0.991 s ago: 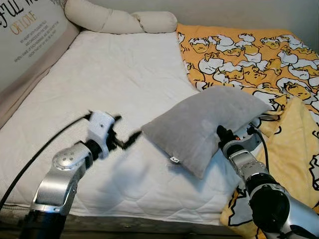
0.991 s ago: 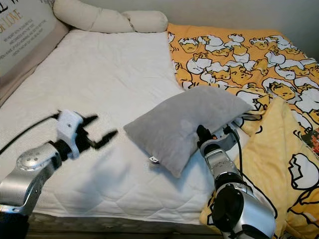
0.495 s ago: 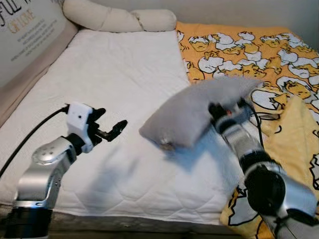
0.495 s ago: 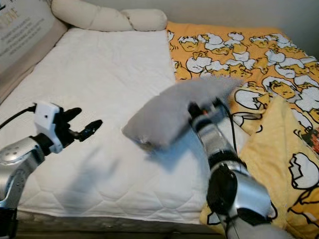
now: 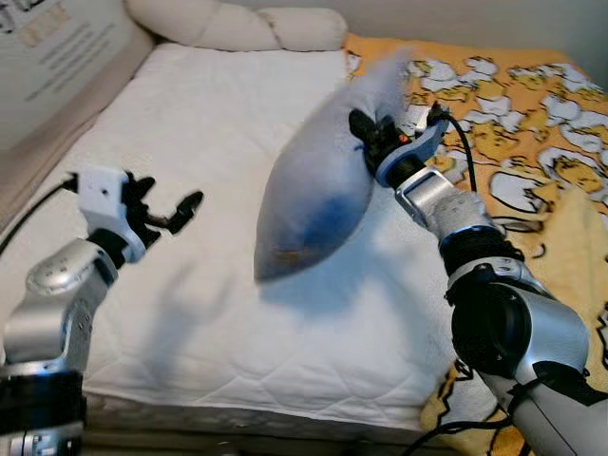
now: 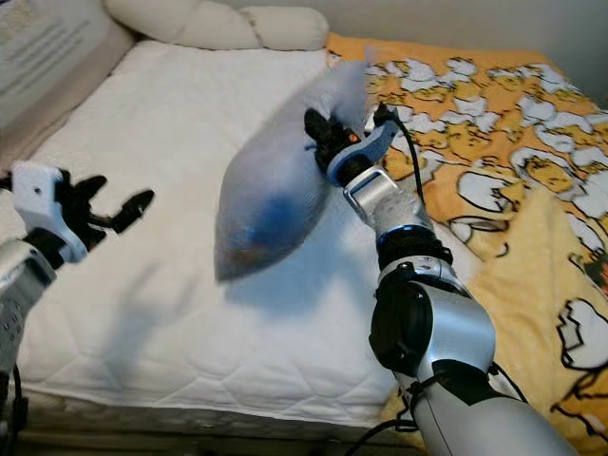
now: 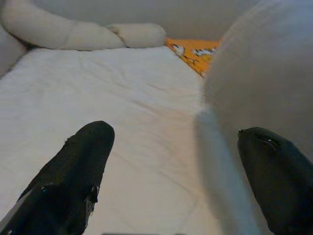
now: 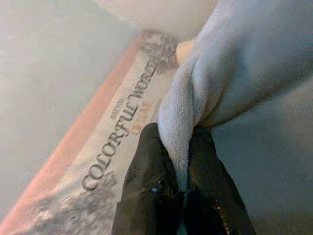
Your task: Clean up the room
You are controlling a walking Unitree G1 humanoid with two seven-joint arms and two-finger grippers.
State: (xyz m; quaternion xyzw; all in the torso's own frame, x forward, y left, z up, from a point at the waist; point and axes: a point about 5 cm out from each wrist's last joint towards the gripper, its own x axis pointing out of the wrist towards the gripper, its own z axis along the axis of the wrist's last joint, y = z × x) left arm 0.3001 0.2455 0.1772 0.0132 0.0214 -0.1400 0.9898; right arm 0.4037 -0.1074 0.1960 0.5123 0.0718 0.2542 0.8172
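Observation:
A grey pillow [image 5: 313,185] hangs in the air over the middle of the white mattress [image 5: 209,123], blurred by motion. My right gripper [image 5: 366,141] is shut on the pillow's upper edge, and the right wrist view has the grey fabric [image 8: 195,105] pinched between the two black fingers [image 8: 146,191]. To the left, well above the mattress, my left gripper [image 5: 166,211] stands open with nothing in it. Its fingers [image 7: 73,171] point toward the pillow [image 7: 264,88], which is a short way off.
A yellow duck-print blanket [image 5: 503,104] covers the bed's right side and spills over the front right corner. A long cream bolster [image 5: 237,24] lies along the head of the bed. A printed cushion [image 5: 57,57] leans at the far left.
My right gripper has lifted the pillow off the mattress and swung it up and toward the head of the bed. The left gripper has drawn back to the left.

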